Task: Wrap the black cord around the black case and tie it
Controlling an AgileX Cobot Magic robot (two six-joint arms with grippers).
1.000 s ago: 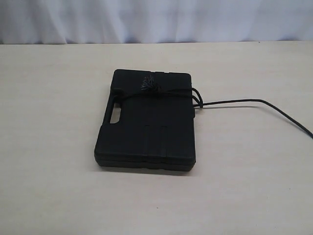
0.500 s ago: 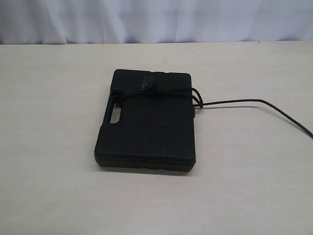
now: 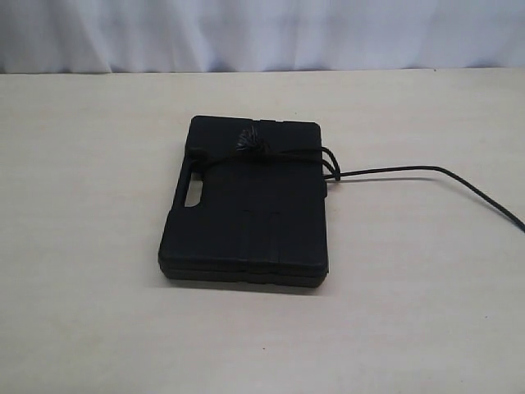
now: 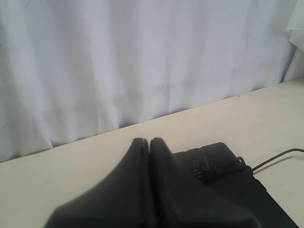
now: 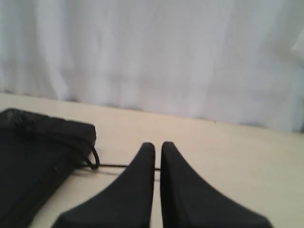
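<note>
The black case (image 3: 246,205) lies flat in the middle of the table, its handle slot on the left edge. The black cord (image 3: 279,153) crosses its far end, with a knot and frayed tuft (image 3: 248,139) on the lid and loops at the right edge. The cord's free length (image 3: 410,169) trails right, off the picture. Neither gripper shows in the exterior view. My left gripper (image 4: 149,141) is shut and empty, held above the table with the case (image 4: 237,185) and tuft (image 4: 203,167) beyond it. My right gripper (image 5: 157,145) is shut and empty above the trailing cord (image 5: 114,166), right of the case (image 5: 33,152).
The pale wooden table (image 3: 98,312) carries only the case and cord. A white curtain (image 3: 262,33) hangs along the table's far edge.
</note>
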